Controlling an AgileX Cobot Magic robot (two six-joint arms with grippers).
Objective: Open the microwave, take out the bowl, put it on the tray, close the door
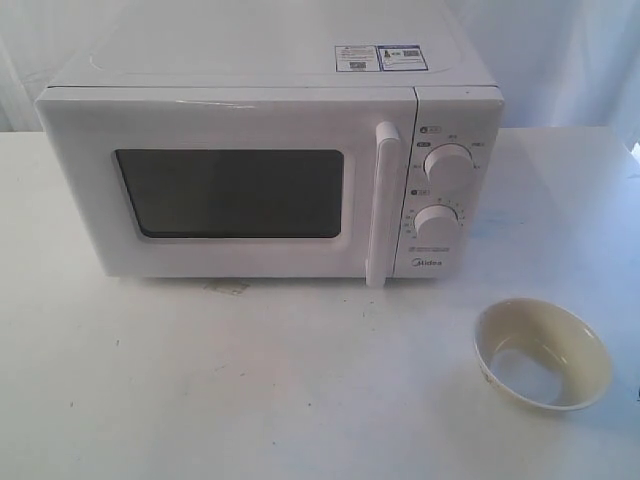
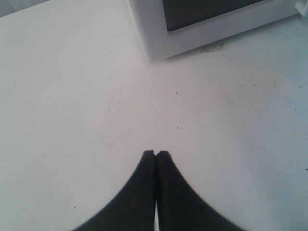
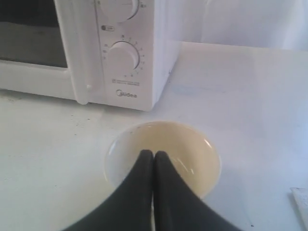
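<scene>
The door (image 1: 230, 190) is seen shut, the bowl (image 1: 542, 352) is set on the desk (image 1: 250, 390); left fingers (image 2: 144, 192) and right fingers (image 3: 140, 192) are pressed together, nothing gripped.

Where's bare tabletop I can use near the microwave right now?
Widest bare patch: the table in front of the door, left of the bowl. A smaller patch lies right of the microwave, behind the bowl. Crowded: the front right, where the shut right gripper hangs by the bowl.

Staged lab bench: white table (image 1: 200, 400), curtain (image 1: 565, 60)
</scene>
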